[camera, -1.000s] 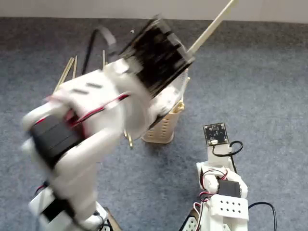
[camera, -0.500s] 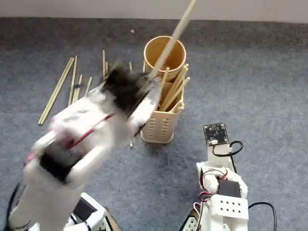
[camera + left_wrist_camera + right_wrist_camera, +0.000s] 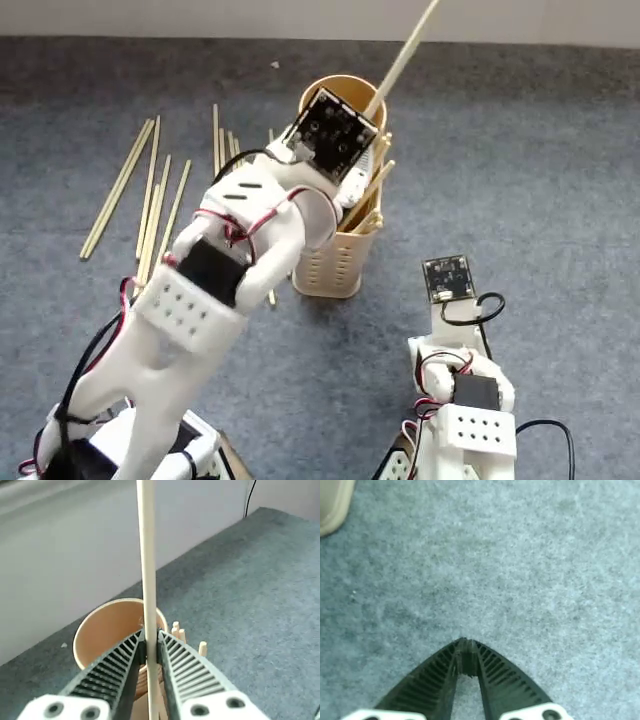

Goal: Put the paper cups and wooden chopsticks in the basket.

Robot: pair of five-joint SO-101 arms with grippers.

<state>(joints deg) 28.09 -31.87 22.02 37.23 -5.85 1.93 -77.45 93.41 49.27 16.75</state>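
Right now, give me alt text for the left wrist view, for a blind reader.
The left gripper is shut on a wooden chopstick that stands upright over a paper cup's open mouth. More chopstick ends poke up beside the cup; grey carpet and a pale wall lie behind.

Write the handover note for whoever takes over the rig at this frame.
Left end effector: shut on a chopstick, held above the paper cup.
Right end effector: shut, empty, over the carpet.
Done: the cup appears to stand in the basket, with several chopsticks beside it.
To do: drop the held chopstick in, then collect the loose chopsticks on the carpet beside the basket.
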